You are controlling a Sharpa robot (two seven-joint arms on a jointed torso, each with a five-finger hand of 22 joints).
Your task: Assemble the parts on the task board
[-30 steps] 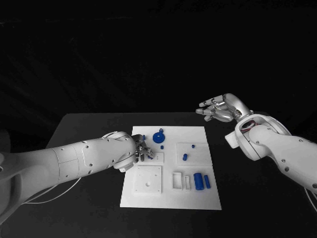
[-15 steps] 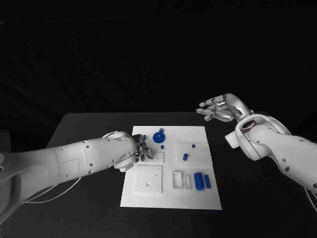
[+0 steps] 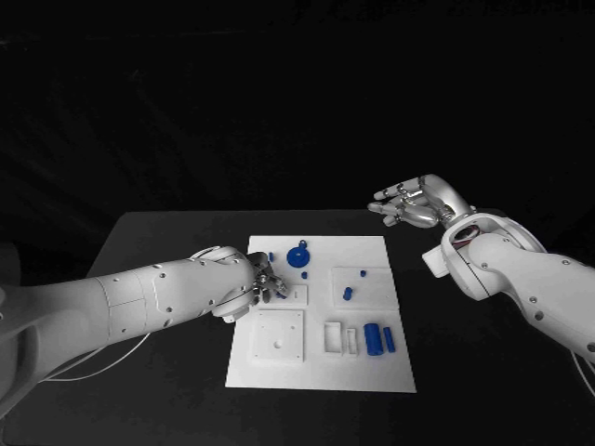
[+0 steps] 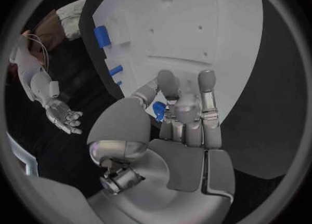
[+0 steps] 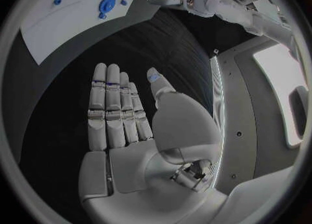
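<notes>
I'm pinching a small blue part point(image 4: 158, 110) in my left hand point(image 3: 261, 283) over the task board point(image 3: 378, 370). My right hand point(image 3: 412, 204) is idling, fingers close together, holding nothing. I should be lowering slowly, squaring it to its socket.

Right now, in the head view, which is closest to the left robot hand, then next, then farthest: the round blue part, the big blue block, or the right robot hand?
From the left robot hand:
1. Round blue part, just beyond it on the board.
2. Big blue block, toward the board's near right corner.
3. Right robot hand, raised beyond the board's far right corner.
</notes>
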